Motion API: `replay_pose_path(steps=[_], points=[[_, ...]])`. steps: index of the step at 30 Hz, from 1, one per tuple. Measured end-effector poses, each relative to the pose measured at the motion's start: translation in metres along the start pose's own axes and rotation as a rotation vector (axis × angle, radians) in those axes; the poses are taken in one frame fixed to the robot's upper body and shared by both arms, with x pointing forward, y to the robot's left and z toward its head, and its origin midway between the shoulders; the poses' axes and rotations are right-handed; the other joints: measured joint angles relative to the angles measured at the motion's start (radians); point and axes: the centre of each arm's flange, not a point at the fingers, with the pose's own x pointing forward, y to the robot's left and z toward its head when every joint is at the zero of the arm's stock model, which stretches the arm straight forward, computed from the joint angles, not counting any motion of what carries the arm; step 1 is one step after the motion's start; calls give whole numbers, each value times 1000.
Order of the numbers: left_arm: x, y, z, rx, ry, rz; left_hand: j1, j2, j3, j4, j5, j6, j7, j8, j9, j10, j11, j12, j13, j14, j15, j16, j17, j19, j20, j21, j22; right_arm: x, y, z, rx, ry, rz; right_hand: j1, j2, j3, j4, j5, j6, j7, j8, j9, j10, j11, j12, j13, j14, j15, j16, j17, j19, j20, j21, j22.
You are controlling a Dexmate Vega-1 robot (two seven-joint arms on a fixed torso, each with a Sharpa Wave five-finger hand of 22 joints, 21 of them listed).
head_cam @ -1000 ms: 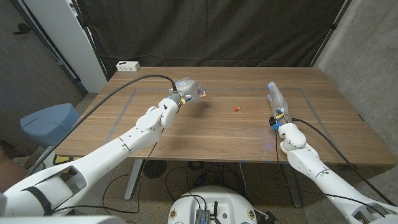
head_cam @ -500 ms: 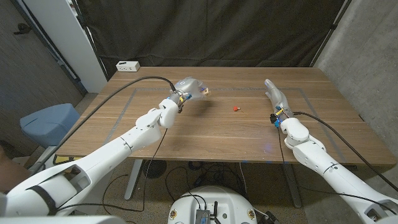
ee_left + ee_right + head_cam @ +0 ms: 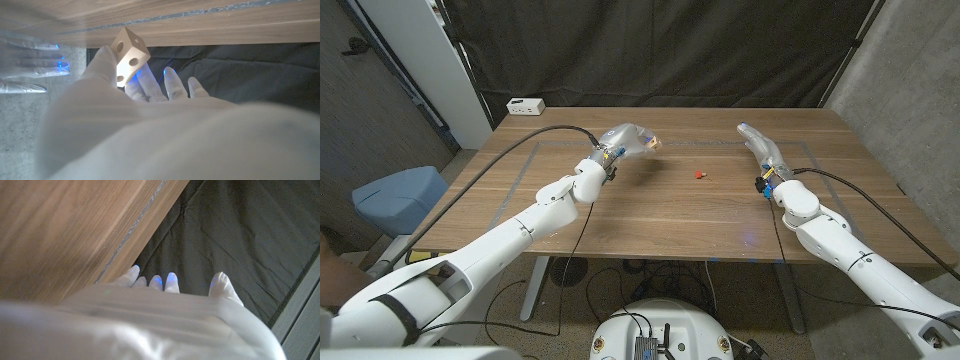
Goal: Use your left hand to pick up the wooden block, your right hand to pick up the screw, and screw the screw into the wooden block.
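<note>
On the wooden table (image 3: 650, 215), the near part is bare wood between the 2 white arms. Farther in, near the middle, the small red screw (image 3: 698, 174) lies alone on the wood, well apart from both hands. To its right, the right hand (image 3: 761, 150) is raised over the table's right part with its fingers (image 3: 171, 281) extended and spread, holding nothing. To the screw's left and slightly farther, the left hand (image 3: 624, 139) holds the wooden block (image 3: 651, 144) off the table; the left wrist view shows the pale cube (image 3: 128, 53), with round holes in its faces, gripped at the fingertips. At the far left corner sits a white power strip (image 3: 525, 106).
</note>
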Motion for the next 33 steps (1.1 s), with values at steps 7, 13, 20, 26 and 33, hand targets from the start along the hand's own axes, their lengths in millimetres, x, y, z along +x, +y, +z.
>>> replay_pose_path(steps=[7, 13, 20, 26, 33], points=[[3, 1, -5, -105, -2, 1, 3, 7, -1, -1, 0, 1, 1, 0, 0, 2, -2, -3, 0, 7, -1, 0, 4, 0, -11, 0, 0, 4, -5, 10, -76, -6, 32, 60, -17, 15, -23, 16, 19, -2, 4, 0, 9, 2, 0, 3, 19, 2, 0, 0, 21, 7, 0, 0], [5, -1, -8, -187, 2, -10, 3, 7, -3, -3, 0, 1, 1, -8, 0, 2, -2, -3, 4, 7, -1, 0, 5, 0, -11, 0, 0, 5, -10, 21, -149, -18, 55, 99, -30, 27, -27, 30, 43, -1, 12, 5, 16, 9, 0, 5, 19, 2, 0, 0, 32, 7, 0, 0], [7, -2, -11, -272, 11, -23, 3, 7, -8, -2, 0, 1, 1, -8, 0, 2, -2, -3, 5, 7, -1, 0, 5, -4, -7, 0, 0, 6, -11, 28, -227, -16, 72, 157, -65, 39, -23, 38, 89, 7, 27, 10, 46, 4, 11, 5, 44, 2, 8, 0, 52, 16, 0, 0], [9, -3, -12, -343, 22, -34, 3, 7, -11, -5, 0, 1, 1, -8, 0, 2, -2, -3, 5, -1, -1, 0, 5, -4, -7, 0, 0, 6, -11, 37, -312, -14, 85, 181, -89, 43, -27, 38, 110, 14, 35, 10, 57, 4, 11, 5, 55, 2, 8, 3, 60, 14, 0, 0], [10, -4, -13, -401, 31, -42, 3, 7, -12, -6, 0, 1, 1, -8, 0, 2, -2, -4, 9, -1, -1, 0, 9, -9, -1, 0, 0, 6, -9, 47, -441, -7, 92, 207, -107, 47, -24, 38, 132, 14, 44, 14, 62, -2, 11, 10, 67, 0, 8, 3, 75, 18, 0, 0]])
